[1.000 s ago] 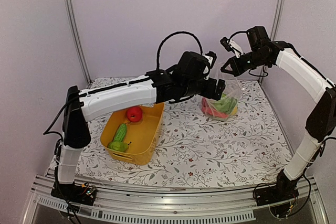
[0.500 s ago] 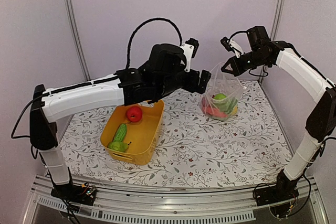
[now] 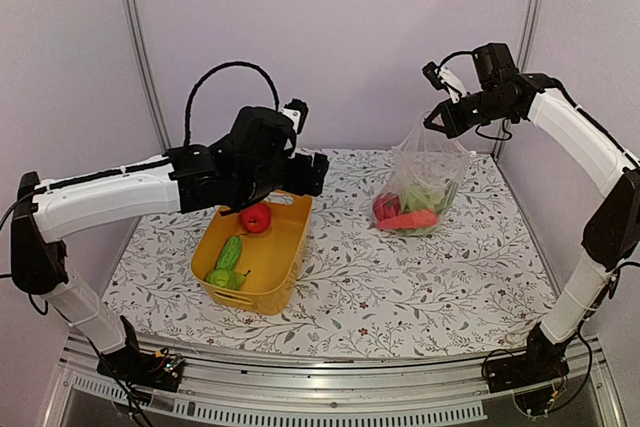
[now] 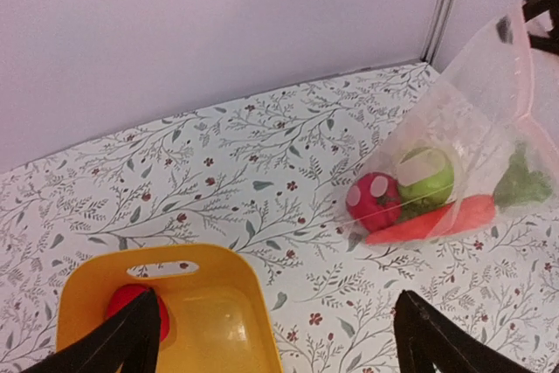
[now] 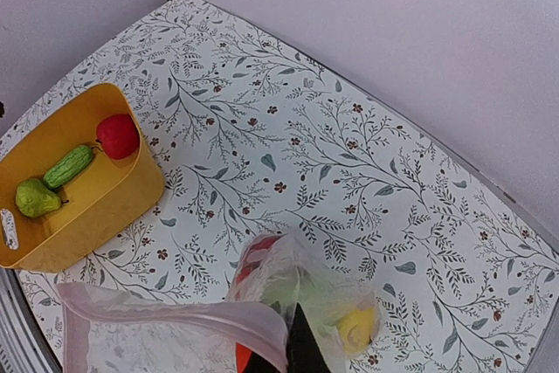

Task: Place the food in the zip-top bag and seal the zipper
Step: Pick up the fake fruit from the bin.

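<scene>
On the flowered table [image 3: 450,277], the yellow basket [image 3: 283,269] is overhung by the left gripper [image 3: 310,175], its jaws spread wide. At far right the zip-top bag [image 3: 420,182] is pinched at its mouth by the right gripper [image 3: 432,125], its base apparently touching the cloth. A carrot [image 4: 437,220] is bagged; an apple [image 3: 256,217] and a cucumber [image 3: 229,251] are seen in the basket.

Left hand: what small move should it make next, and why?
Probably lower onto the green food at the front of the yellow basket. The left hand is open and empty above that end; a cucumber waits there, and the right hand holds the zip-top bag up by its mouth.
</scene>
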`<state>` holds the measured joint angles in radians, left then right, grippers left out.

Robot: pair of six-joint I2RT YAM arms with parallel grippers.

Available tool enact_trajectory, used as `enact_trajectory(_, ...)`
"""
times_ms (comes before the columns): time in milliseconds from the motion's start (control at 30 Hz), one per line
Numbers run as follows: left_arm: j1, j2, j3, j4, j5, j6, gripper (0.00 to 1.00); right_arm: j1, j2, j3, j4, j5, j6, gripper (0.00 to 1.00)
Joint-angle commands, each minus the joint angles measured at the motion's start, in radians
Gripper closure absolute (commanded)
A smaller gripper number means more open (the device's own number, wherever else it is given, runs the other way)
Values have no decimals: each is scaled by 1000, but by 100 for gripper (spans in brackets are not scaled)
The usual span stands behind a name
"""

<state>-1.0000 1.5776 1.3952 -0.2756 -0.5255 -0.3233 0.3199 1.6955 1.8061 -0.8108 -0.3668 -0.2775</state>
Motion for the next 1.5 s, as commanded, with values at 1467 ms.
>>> enact_trajectory(1467, 121, 186, -305, -726, 183, -233, 34, 4, -64, -197, 142, -30, -32, 100)
